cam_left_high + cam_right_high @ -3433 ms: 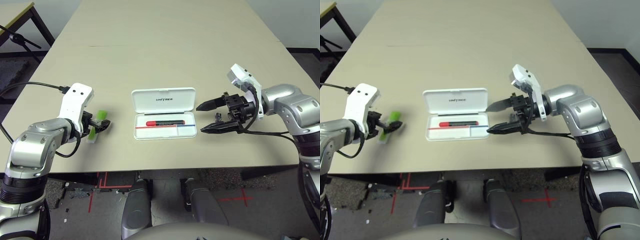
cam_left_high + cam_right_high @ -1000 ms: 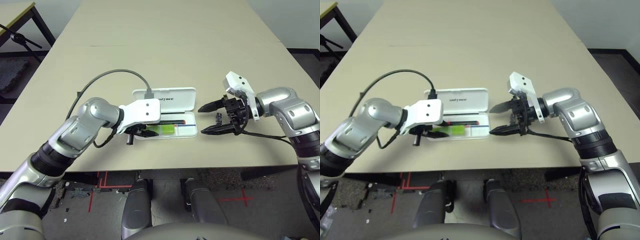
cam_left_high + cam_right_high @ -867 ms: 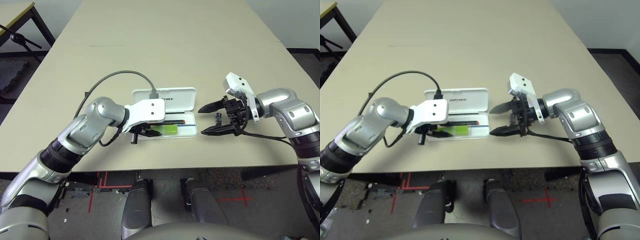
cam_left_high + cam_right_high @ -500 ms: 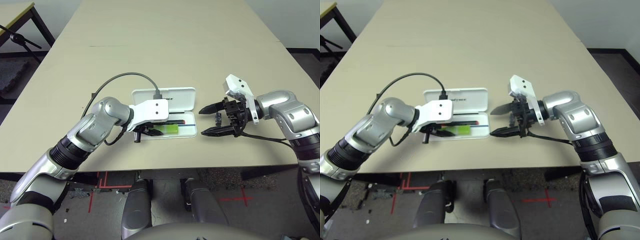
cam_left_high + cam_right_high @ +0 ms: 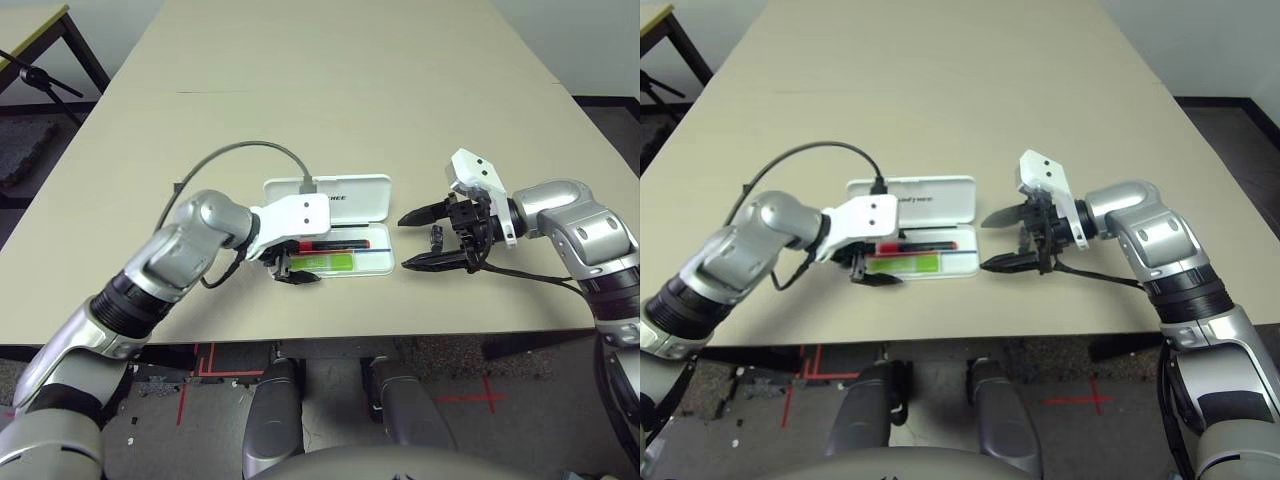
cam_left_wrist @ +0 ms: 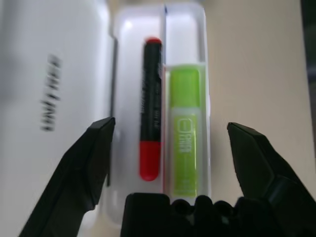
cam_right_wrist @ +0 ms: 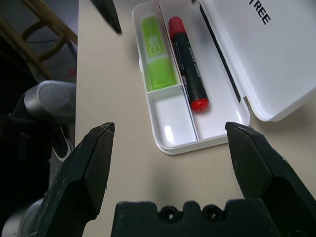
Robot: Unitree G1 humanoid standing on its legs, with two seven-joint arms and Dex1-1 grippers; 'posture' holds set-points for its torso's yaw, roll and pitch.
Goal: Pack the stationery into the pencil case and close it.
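The white pencil case [image 5: 372, 196] lies open in the middle of the table, its lid folded back flat. In its tray lie a black marker [image 5: 335, 245] with red ends and a light-green stick [image 5: 335, 263], side by side. My left gripper [image 5: 297, 270] hovers open at the tray's left end, its fingers [image 6: 94, 148] straddling the marker [image 6: 149, 123] and stick [image 6: 185, 143], holding nothing. My right gripper [image 5: 403, 241] stands open just right of the case, pointing at it. A tiny dark block [image 5: 436, 236] sits on the table between its fingers.
A black cable [image 5: 240, 150] loops from my left wrist over the table behind the case. The table's front edge [image 5: 330, 340] runs close below both grippers. A dark stand [image 5: 45, 75] is off the table's far left.
My left gripper has opened and let go of the green stick, which now lies in the tray beside the marker. The left arm moved right, from the table's left side to the case. The right arm is unchanged.
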